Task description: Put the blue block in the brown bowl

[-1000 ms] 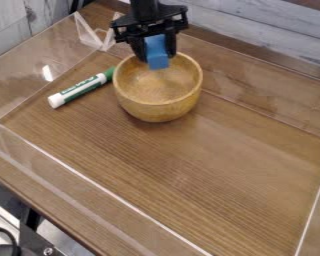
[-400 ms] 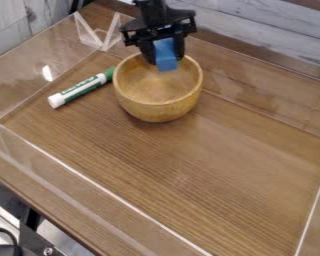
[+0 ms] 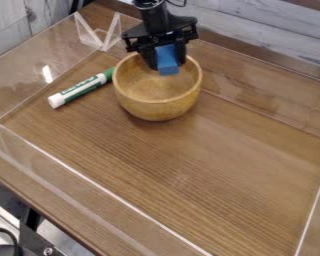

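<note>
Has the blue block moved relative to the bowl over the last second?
Yes. The blue block, held in the gripper, has shifted slightly rightward against the brown bowl, from over the middle of its back half to slightly right of the middle. It is not yet released.

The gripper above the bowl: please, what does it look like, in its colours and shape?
The gripper is black, with dark fingers spreading out from a narrower black body above them. That body rises to the top edge of the picture. I see no markings, but a thin black cable can be made out at the top; the picture is too small to show finer details.
</note>
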